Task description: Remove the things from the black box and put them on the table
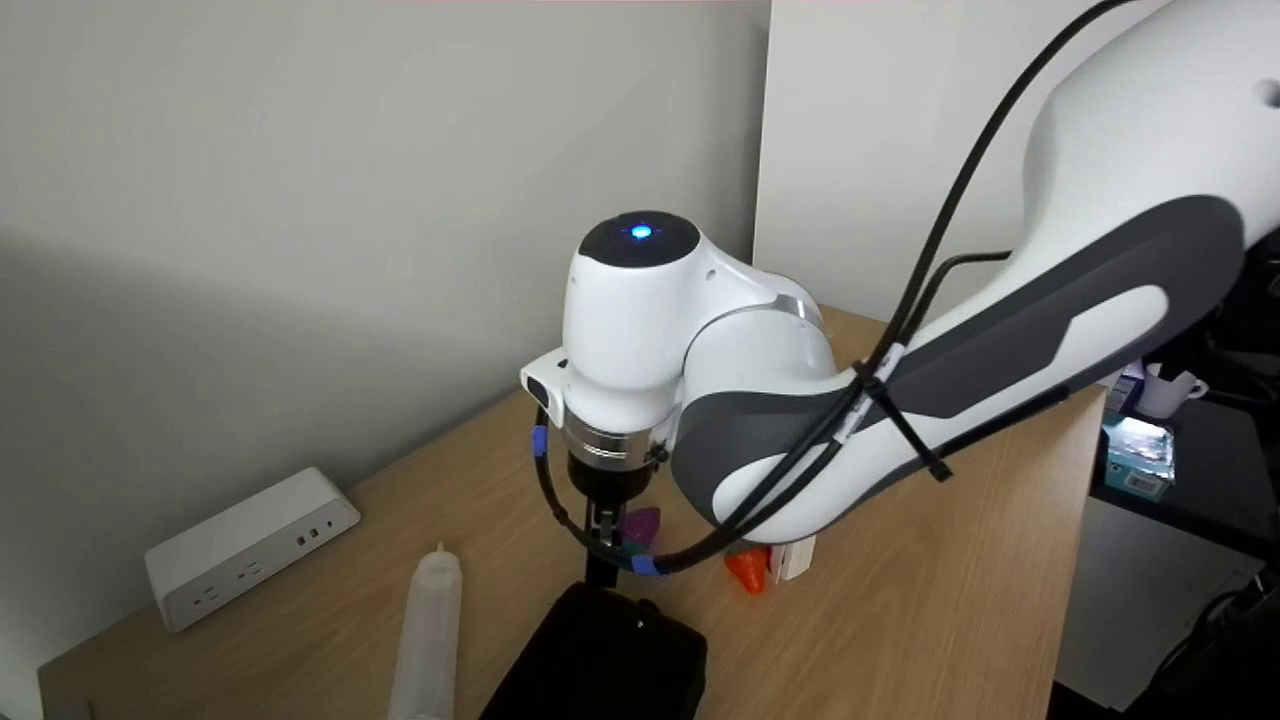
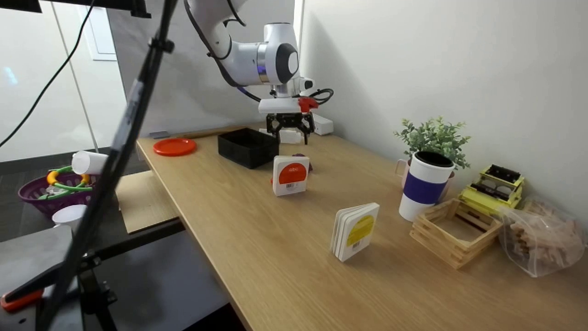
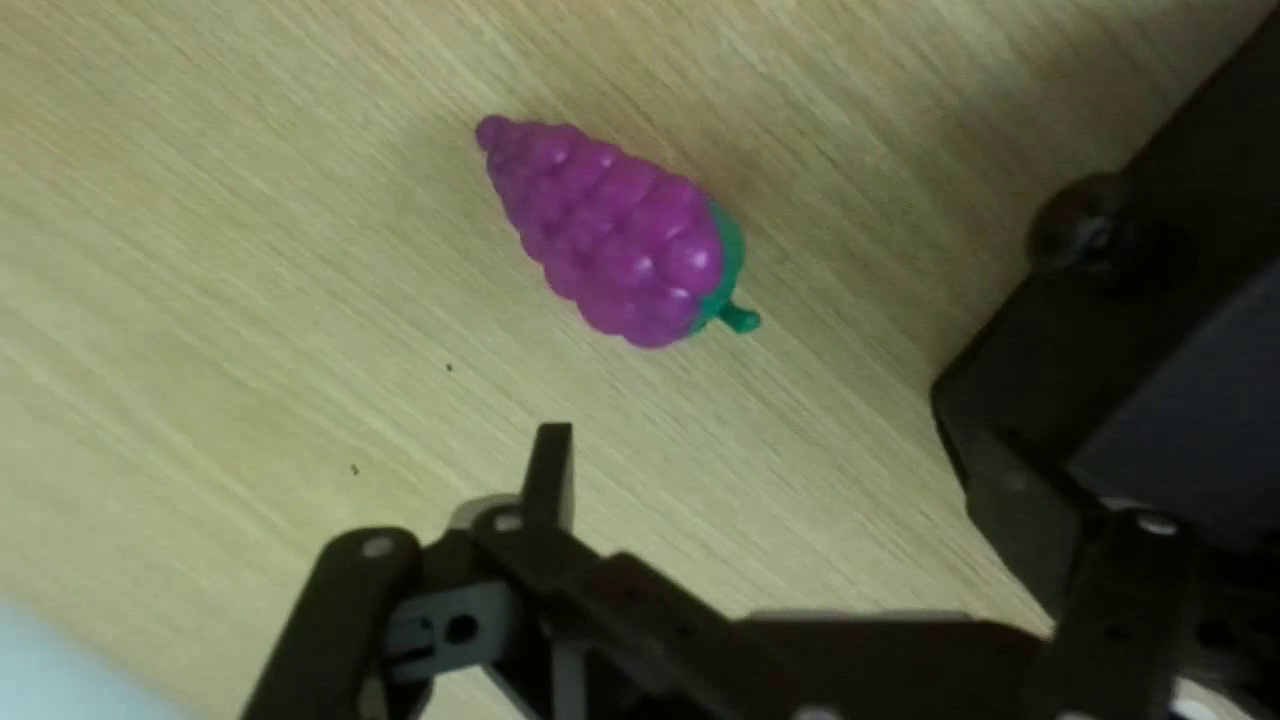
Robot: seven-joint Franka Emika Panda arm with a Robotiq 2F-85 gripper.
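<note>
The robot's gripper [image 2: 292, 138] is released, its two fingers spread wide and pointing down over the wooden table [image 2: 239, 207], in the upper middle of an exterior view. In the wrist view, the purple toy grapes [image 3: 620, 235] with a green stem lie on the table at the upper center, above the fingers in the frame and clear of their grasp.

Left to right in an exterior view: a red plate [image 2: 175, 146] lies at the upper left; the black box [image 2: 233, 151], open on top, sits to its right, near the gripper; a red-labeled book [image 2: 290, 174] stands in the middle, partly hiding the grapes; a yellow-labeled book [image 2: 356, 236] stands lower and farther right. Then come a white cup [image 2: 422, 187] with a blue band, a leafy plant [image 2: 434, 138] behind it, a wooden crate [image 2: 436, 242] and, at the right edge, a clear bag [image 2: 546, 239].

Left to right in an exterior view: a white power strip [image 1: 250, 545] sits at the lower left, a pale bottle [image 1: 428, 640] lies near it, the box takes up the bottom middle, its inside too dark to make out, and a red-orange toy strawberry [image 1: 747, 572] rests on the table right of center, just beside the red-labeled book.
</note>
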